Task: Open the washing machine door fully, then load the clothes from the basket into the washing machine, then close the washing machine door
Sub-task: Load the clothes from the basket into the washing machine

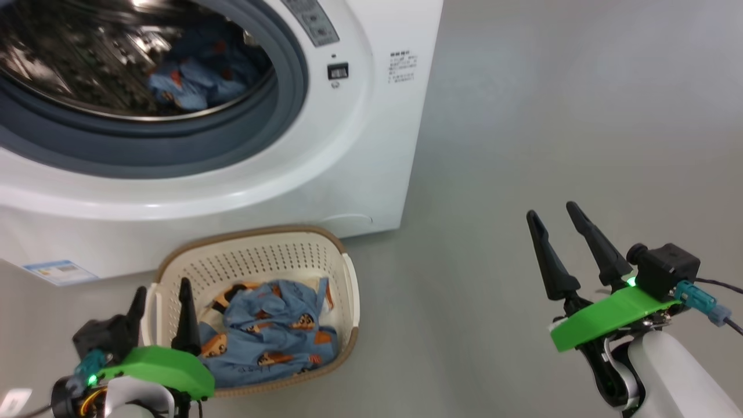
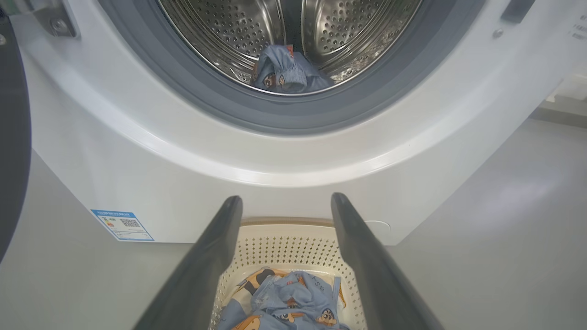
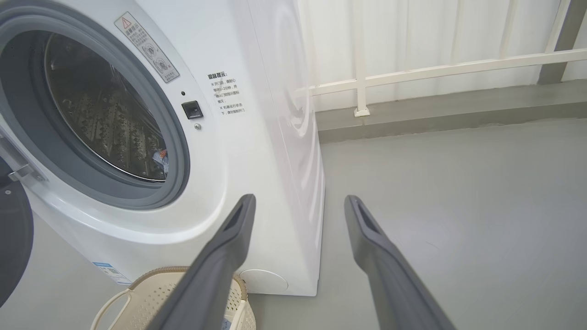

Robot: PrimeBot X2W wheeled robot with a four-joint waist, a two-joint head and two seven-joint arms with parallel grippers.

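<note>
Clothes in basket; garment in drum.

Soft, even light around me; glare streaks the washing machine and its steel drum; my wrist views bow at the edges

A smooth grey floor stretches across the room, bare concrete by the look of it, with a soft pale sheen where the light falls. At the far side a low grey ledge rises one step above the floor. A white railing stands on it, its horizontal bar carried by a slim white post whose foot plate sits on the ledge. Behind the railing is a white wall with faint vertical ribs or folds; panel or cloth cannot be told. A dark grey upright rises at the corner. The light is even and diffuse.
</note>
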